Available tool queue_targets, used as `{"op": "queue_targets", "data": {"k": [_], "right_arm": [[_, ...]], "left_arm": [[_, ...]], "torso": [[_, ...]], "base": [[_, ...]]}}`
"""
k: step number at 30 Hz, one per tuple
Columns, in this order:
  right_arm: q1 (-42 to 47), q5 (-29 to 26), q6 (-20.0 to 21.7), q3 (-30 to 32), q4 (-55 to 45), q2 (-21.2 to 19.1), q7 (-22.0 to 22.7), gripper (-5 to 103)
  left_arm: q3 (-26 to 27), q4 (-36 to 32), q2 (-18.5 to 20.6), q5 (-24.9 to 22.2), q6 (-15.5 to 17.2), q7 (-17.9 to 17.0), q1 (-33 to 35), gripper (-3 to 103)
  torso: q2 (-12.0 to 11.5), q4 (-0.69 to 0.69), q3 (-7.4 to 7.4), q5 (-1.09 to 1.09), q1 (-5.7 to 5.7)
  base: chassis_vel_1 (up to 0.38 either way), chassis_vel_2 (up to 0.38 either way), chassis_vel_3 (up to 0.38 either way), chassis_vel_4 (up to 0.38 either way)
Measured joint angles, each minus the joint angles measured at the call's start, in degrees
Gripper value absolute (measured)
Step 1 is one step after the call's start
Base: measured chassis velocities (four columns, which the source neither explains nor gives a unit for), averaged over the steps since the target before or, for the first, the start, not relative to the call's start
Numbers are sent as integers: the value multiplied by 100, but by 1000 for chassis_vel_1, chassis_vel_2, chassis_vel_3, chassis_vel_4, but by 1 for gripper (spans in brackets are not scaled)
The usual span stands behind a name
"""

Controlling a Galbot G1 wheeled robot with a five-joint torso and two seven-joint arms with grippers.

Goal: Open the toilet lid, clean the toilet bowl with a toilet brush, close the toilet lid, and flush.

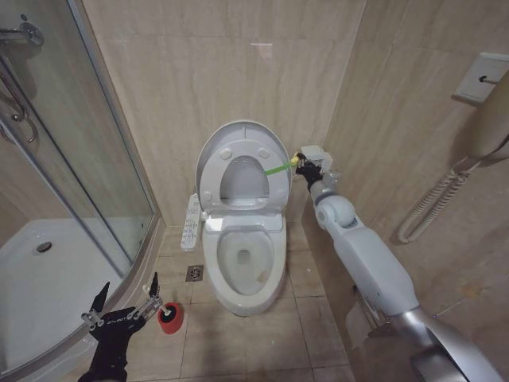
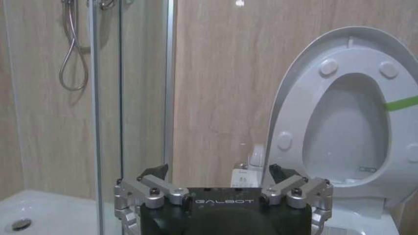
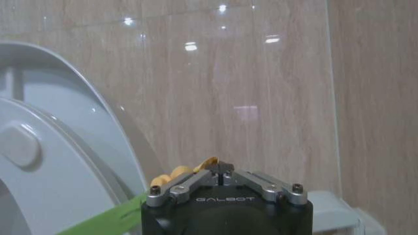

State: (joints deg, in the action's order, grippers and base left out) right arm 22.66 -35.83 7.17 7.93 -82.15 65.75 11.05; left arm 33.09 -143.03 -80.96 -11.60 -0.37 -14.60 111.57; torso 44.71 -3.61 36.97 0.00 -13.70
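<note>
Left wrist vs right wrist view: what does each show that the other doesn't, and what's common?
Left wrist alone: the glass shower door, the shower hose, and the left gripper with fingers spread open. Right wrist alone: the right gripper, fingers closed together on something yellow. Both: the raised toilet lid seen from its underside, a green strap, and the beige tiled wall.

We see the toilet bowl (image 1: 242, 267) at the centre of the floor, its toilet lid (image 1: 242, 167) upright behind it at 12 o'clock against the wall. The right gripper (image 1: 301, 161) sits at the lid's 3 o'clock edge. The left gripper (image 1: 126, 304) hangs at 8 o'clock, beside the shower enclosure (image 1: 71, 199).
</note>
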Motion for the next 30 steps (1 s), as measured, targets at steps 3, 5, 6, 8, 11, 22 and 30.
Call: {"op": "queue_targets", "data": {"k": [3, 5, 6, 8, 11, 22, 30], "right_arm": [[-244, 9, -31, -101, 210, 52, 14, 0], [-311, 12, -42, -131, 268, 69, 17, 0], [-374, 14, -53, -159, 322, 86, 21, 0], [-493, 16, -64, -212, 421, 123, 33, 0], [-630, 17, -77, -281, 543, 169, 41, 0], [-925, 48, -128, -381, 935, 348, 46, 0], [-1018, 174, -197, -378, 1182, 433, 40, 0]], "left_arm": [[0, 0, 0, 0, 0, 0, 0, 100], [0, 0, 0, 0, 0, 0, 0, 100], [0, 0, 0, 0, 0, 0, 0, 100], [0, 0, 0, 0, 0, 0, 0, 100], [0, 0, 0, 0, 0, 0, 0, 100], [0, 0, 0, 0, 0, 0, 0, 100], [0, 0, 0, 0, 0, 0, 0, 100]], "torso": [[0, 0, 0, 0, 0], [0, -1, 0, 0, 0], [0, -1, 0, 0, 0], [0, -1, 0, 0, 0], [0, 0, 0, 0, 0], [0, 2, 0, -1, 0], [0, 1, 0, 0, 0]], "base": [[0, 0, 0, 0], [0, 0, 0, 0], [0, 0, 0, 0], [0, 0, 0, 0], [0, 0, 0, 0], [0, 0, 0, 0], [0, 0, 0, 0]]}}
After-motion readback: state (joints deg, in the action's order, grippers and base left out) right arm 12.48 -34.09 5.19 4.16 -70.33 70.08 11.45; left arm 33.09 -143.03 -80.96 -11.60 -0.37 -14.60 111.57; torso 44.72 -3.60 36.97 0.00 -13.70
